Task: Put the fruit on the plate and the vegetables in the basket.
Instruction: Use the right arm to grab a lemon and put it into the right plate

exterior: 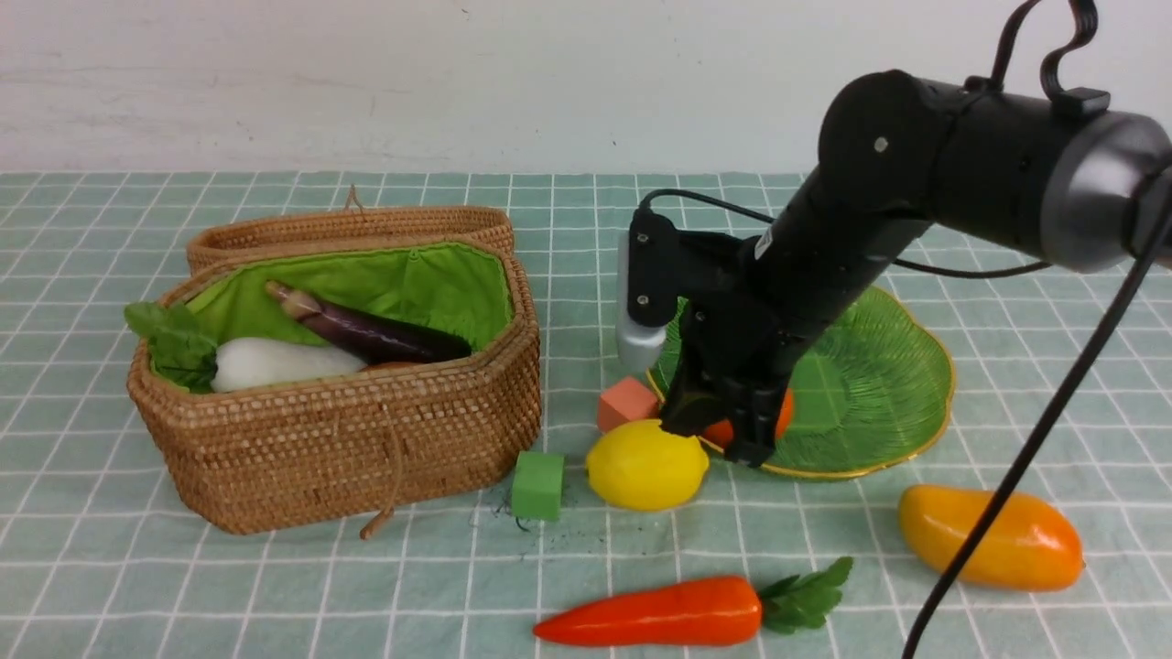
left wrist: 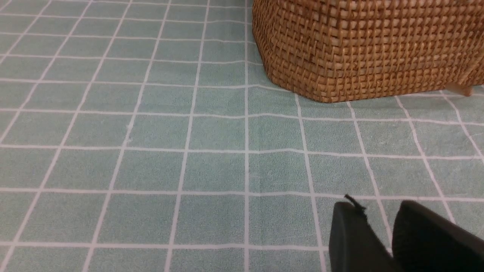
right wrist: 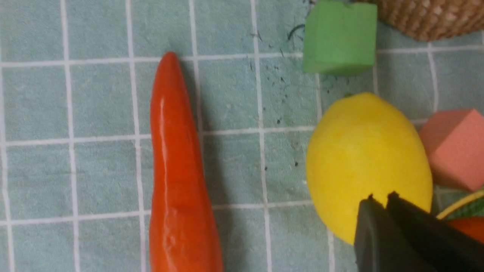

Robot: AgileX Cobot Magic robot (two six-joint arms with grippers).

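Wicker basket (exterior: 366, 430), the bulkiest thing on the green checked table (exterior: 183, 586), stands at the robot's left with its lid (exterior: 348, 229) thrown back. Inside lie the purple eggplant (exterior: 366, 331) and the white radish (exterior: 284, 362), whose leaves (exterior: 174, 343) reach the left rim. Next in size, the green ribbed plate (exterior: 879, 384) sits to the right, and the right arm (exterior: 824, 238) reaches down over its near-left edge. The carrot (exterior: 659, 615) lies nearest the robot with open table all round it. The mango (exterior: 993, 538), seen in the front view alone, lies well apart in front of the plate. The lemon (exterior: 647, 464) rests off the plate, just beside its edge. The persimmon (exterior: 784, 412) shows orange behind the arm's lower end, on the plate's near-left edge. The salmon cube (exterior: 627, 401) sits just behind the lemon, and the green cube (exterior: 537, 485) between lemon and basket. The right wrist view shows the right claw (right wrist: 382, 202) clenched on nothing, fingertips together close by the lemon. The left claw (left wrist: 378, 207), seen only from its own wrist, is part open and empty over bare table near a basket corner. A white label (exterior: 763, 243) on the right arm is too small to read
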